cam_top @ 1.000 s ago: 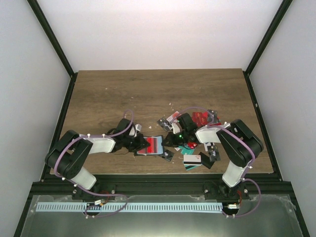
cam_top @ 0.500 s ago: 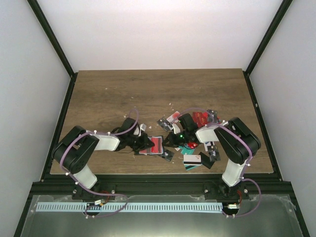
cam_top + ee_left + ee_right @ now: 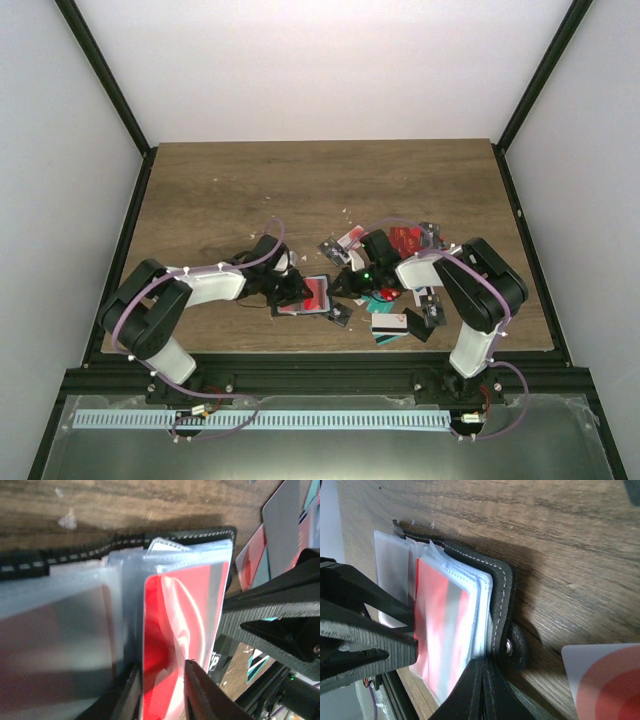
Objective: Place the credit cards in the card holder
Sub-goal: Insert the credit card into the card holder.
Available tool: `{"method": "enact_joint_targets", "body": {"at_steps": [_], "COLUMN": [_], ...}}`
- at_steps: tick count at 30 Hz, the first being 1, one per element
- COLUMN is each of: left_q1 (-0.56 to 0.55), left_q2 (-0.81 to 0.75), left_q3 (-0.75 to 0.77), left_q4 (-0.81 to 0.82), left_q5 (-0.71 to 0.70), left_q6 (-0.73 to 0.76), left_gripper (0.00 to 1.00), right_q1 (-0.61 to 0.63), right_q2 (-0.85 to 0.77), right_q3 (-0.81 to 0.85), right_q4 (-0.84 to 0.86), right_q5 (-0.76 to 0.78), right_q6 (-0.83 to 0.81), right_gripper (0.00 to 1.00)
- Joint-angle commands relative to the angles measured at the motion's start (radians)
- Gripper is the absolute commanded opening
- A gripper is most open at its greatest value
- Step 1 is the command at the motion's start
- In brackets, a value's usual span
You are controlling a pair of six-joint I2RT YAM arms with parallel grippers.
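Card holder (image 3: 312,297), one, lies open at the desk's (image 3: 250,190) near middle, with one red card (image 3: 175,630) inside a clear sleeve (image 3: 170,555). Left fingers (image 3: 205,695) stand slightly apart astride that card's edge. Right fingers (image 3: 470,695) are pressed together, tips at the holder's rim. Loose cards (image 3: 400,240) overlap to the right, too heaped to count.

White links (image 3: 212,288), black joints (image 3: 150,318), purple cables (image 3: 268,250), green light (image 3: 366,274)
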Motion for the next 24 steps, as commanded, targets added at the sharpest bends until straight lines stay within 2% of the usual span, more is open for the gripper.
{"method": "enact_joint_targets", "body": {"at_steps": [1,11,13,16,19,24], "left_q1": [-0.012,-0.013,-0.013,-0.013,-0.014,-0.03], "left_q2": [-0.021,-0.1,-0.105,-0.088,-0.051,0.013], "left_q3": [0.029,0.165,0.179,0.181,0.174,0.181], "left_q4": [-0.252,-0.442,-0.439,-0.419,-0.382,-0.356], "left_q5": [-0.039,-0.096,-0.098,-0.103,-0.094,-0.107], "left_q6": [0.029,0.051,0.062,0.077,0.075,0.078], "left_gripper": [0.3,0.42,0.37,0.18,0.06,0.04], "right_q1": [0.009,0.009,0.009,0.009,0.009,0.009], "right_q2": [0.005,-0.025,-0.04,-0.065,-0.087,-0.105], "right_q3": [0.029,0.059,0.063,0.066,0.071,0.083], "right_q4": [-0.018,-0.054,-0.068,-0.081,-0.087,-0.095], "right_q5": [0.055,0.049,0.051,0.047,0.035,0.028], "right_q6": [-0.016,-0.036,-0.045,-0.051,-0.045,-0.03], "right_gripper": [0.03,0.03,0.03,0.04,0.05,0.08]}}
